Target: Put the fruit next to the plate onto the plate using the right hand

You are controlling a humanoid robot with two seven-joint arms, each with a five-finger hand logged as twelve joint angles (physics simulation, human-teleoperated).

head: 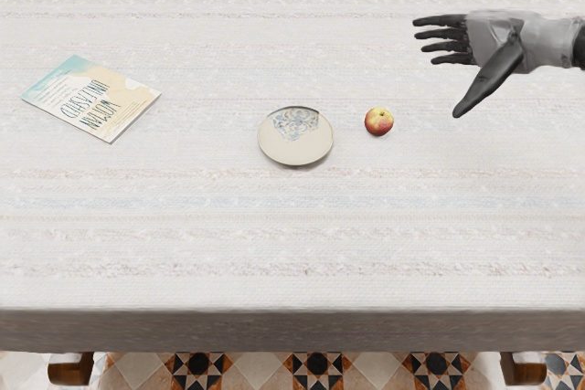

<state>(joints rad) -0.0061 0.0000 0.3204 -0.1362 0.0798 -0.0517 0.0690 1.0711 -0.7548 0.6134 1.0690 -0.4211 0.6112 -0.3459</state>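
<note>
A small red and yellow apple [378, 121] lies on the table just right of a round cream plate [294, 136] with a blue pattern. The plate holds nothing. My right hand [462, 54] comes in from the right edge, up and to the right of the apple, clear of it. Its dark fingers are spread out and the thumb points down and left; it holds nothing. The left arm does not show.
A booklet [90, 97] with a pale blue and cream cover lies flat at the far left. The white table [292, 244] stretches wide, its front edge near the bottom, with wooden table legs and patterned floor tiles below.
</note>
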